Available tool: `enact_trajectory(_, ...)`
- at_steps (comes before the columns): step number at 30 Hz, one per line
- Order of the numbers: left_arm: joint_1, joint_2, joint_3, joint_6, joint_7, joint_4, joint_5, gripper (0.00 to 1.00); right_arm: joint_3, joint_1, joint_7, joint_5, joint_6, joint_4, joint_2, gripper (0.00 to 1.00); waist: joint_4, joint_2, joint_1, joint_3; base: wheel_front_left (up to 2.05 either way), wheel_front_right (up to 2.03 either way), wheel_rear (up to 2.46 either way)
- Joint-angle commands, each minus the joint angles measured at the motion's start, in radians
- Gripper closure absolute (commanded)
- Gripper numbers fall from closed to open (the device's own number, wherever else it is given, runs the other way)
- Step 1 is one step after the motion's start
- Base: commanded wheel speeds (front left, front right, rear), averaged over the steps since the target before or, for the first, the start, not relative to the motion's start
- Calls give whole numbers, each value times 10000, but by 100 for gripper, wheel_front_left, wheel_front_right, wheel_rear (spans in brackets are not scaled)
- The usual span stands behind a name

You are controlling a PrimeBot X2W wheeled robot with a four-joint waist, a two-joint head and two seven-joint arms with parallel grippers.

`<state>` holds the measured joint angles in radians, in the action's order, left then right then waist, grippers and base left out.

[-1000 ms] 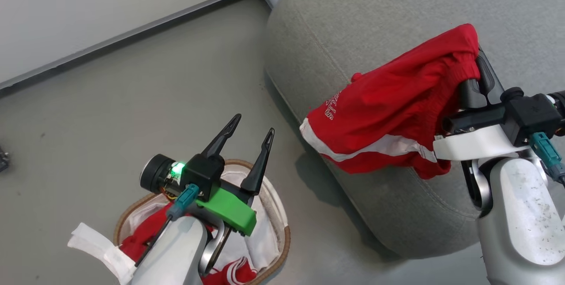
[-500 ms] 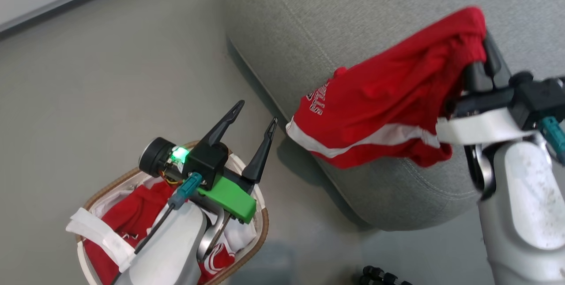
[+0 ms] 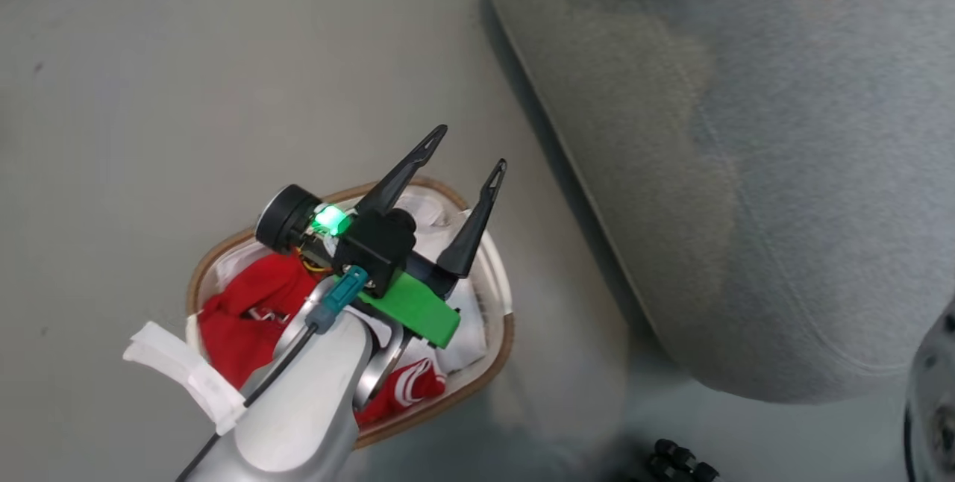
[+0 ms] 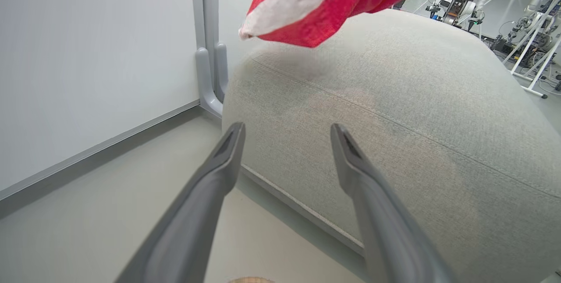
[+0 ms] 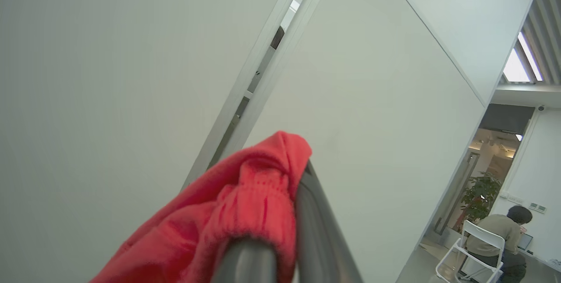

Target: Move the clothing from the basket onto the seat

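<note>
Red sports shorts with a white side stripe hang in the air over the rounded top of the grey fabric seat, their lower hem just above the cushion and, as far as the left wrist view shows, not resting on it. The right jaws are pressed together on the ribbed elastic waistband, which bunches over the dark fingers; that camera looks upward at a pale wall, with a person seated on a white chair far off. Gripping at the waistband likely lets the cloth hang in one sheet, clear of the seat's edge, so it can be lowered onto the cushion. On the floor near the seat stands the oval basket with its brown rim and glossy white liner; more red garments with white trim lie crumpled inside. The left arm is poised above the basket with the left jaws spread wide and empty, pointing toward the seat, probably parked there to dip in for the next piece. One garment looks close to delivery and more wait.
</note>
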<state>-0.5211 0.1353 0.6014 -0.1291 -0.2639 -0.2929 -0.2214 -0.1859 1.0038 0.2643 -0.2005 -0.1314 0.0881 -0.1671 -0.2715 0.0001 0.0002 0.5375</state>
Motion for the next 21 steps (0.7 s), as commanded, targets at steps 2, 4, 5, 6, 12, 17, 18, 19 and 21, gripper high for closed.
enact_trajectory(2,-195,-109,-6,-23,-9,111,112,0,-623,697,2,171,15,560,-568,100,1304,-1,-2,870,0,0,0)
enact_trajectory(4,-211,-214,12,-23,-9,176,124,0,-1151,1088,2,88,14,1165,-1013,100,1626,-1,-2,1022,0,0,0)
enact_trajectory(5,-205,-240,8,-23,-8,192,144,0,-1397,1221,1,6,14,1529,-1247,100,1776,-1,-2,1101,0,0,0)
enact_trajectory(6,-206,-259,20,-23,-8,199,156,0,-1564,1273,2,-84,14,1791,-1387,100,1892,-1,-2,1164,0,0,0)
enact_trajectory(12,-245,-420,-94,-23,-9,268,248,0,-3055,538,2,-685,14,3178,-2008,100,2369,-1,-2,1553,0,0,0)
enact_trajectory(17,-138,-366,-265,-23,-9,269,379,0,-3904,-557,4,-757,15,3696,-1716,100,2210,-1,-2,1731,0,0,0)
enact_trajectory(18,-118,-336,-288,-23,-9,256,388,0,-3981,-715,4,-758,15,3726,-1586,100,2146,-1,-2,1741,0,0,0)
enact_trajectory(19,-97,-308,-318,-23,-9,248,400,0,-4040,-893,2,-782,15,3753,-1461,100,2070,-1,-2,1747,0,0,0)
enact_trajectory(21,-77,-275,-352,-23,-8,236,440,0,-4049,-1106,4,-791,15,3807,-1291,100,1914,-1,-2,1746,0,0,0)
